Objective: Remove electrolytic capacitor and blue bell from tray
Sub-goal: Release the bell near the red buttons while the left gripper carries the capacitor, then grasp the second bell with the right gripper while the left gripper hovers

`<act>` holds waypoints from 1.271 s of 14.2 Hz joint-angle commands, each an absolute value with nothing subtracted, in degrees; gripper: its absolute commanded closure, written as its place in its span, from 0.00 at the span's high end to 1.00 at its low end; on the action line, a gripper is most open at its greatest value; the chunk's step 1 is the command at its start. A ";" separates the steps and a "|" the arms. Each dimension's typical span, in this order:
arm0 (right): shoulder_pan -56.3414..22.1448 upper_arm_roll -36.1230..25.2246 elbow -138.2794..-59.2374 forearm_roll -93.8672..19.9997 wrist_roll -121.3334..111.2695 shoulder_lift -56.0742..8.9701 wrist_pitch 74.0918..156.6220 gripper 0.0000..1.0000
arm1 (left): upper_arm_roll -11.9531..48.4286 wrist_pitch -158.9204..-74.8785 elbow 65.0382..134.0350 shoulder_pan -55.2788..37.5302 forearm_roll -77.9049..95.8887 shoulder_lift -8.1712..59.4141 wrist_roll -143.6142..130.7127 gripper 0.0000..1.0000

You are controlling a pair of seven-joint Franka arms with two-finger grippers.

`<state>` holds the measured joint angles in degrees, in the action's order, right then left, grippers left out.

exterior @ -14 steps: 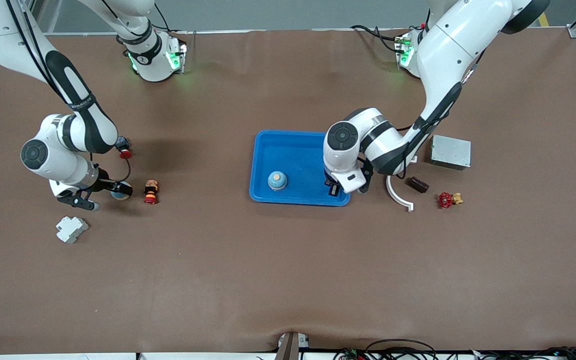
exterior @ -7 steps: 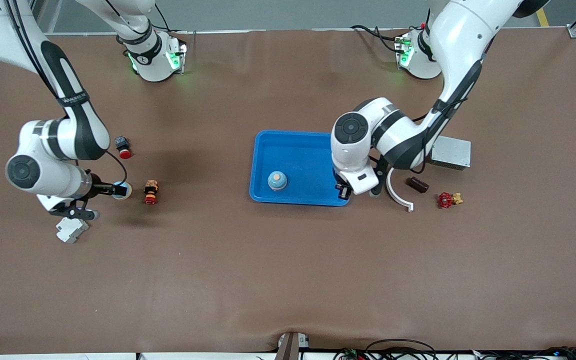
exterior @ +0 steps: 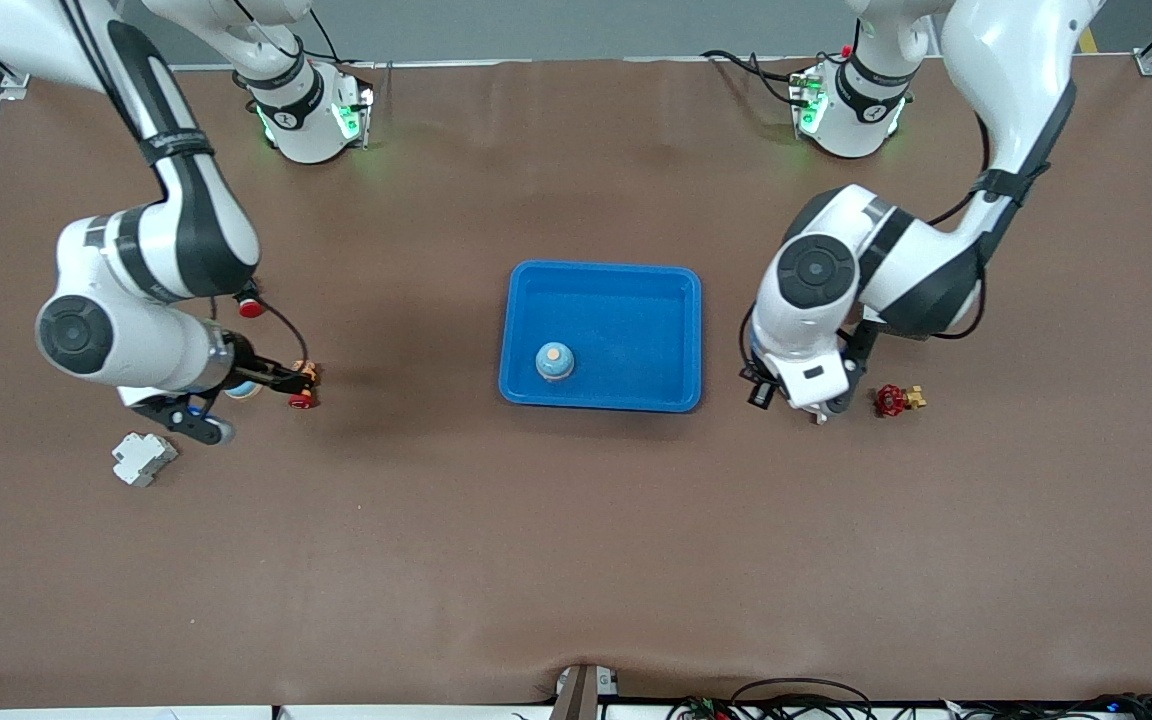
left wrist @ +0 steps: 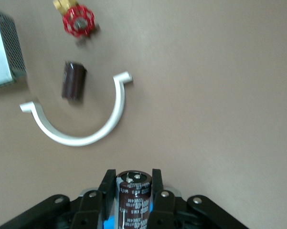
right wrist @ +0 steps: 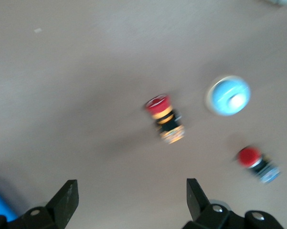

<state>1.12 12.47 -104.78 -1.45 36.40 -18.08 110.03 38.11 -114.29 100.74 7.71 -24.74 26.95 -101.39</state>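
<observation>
Two black fingers (left wrist: 107, 188) of the left gripper (left wrist: 132, 191) pinch a dark brown capacitor (left wrist: 132, 199) between them, its printed can standing upright in the grip. This gripper hangs over bare table between the blue tray (exterior: 676, 300) and a red-handled valve (exterior: 894, 400). In the left wrist view a white curved bracket (left wrist: 81, 136) lies on the mat, with a second dark capacitor (left wrist: 74, 80) inside its arc, the valve just past that, and a perforated metal box (left wrist: 2, 52) at the frame's edge.

The right gripper (right wrist: 131, 195) has its fingers (right wrist: 66, 199) spread wide with nothing between them. It hovers at the right arm's end of the table above a red and yellow emergency-stop button (right wrist: 164, 118) lying on its side. Near that button sit a light blue bell (right wrist: 228, 96) and a smaller red push button (right wrist: 257, 162).

Another light blue bell (exterior: 555, 361) rests inside the tray, in the part nearer the front camera. A white plastic terminal block (exterior: 143, 458) lies nearer the front camera than the right gripper's spot.
</observation>
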 commanded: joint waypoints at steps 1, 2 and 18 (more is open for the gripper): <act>-3.58 12.22 -105.21 -3.08 44.88 -15.65 110.74 1.00 | 39.02 -111.89 102.13 11.94 -23.73 24.96 -94.60 0.00; -5.08 12.22 -105.21 -3.08 47.96 -15.21 111.09 1.00 | 39.02 -111.10 102.22 13.69 -23.73 24.70 -91.70 0.00; -27.50 11.95 -105.64 -2.38 86.21 -23.02 131.73 1.00 | 38.58 -114.25 101.78 31.81 -27.25 26.19 -57.41 0.00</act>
<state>-25.25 12.68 -106.05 -2.29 83.20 -21.26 129.07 37.99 -112.74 101.05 30.23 -26.24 26.44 -59.85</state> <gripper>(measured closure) 0.000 0.656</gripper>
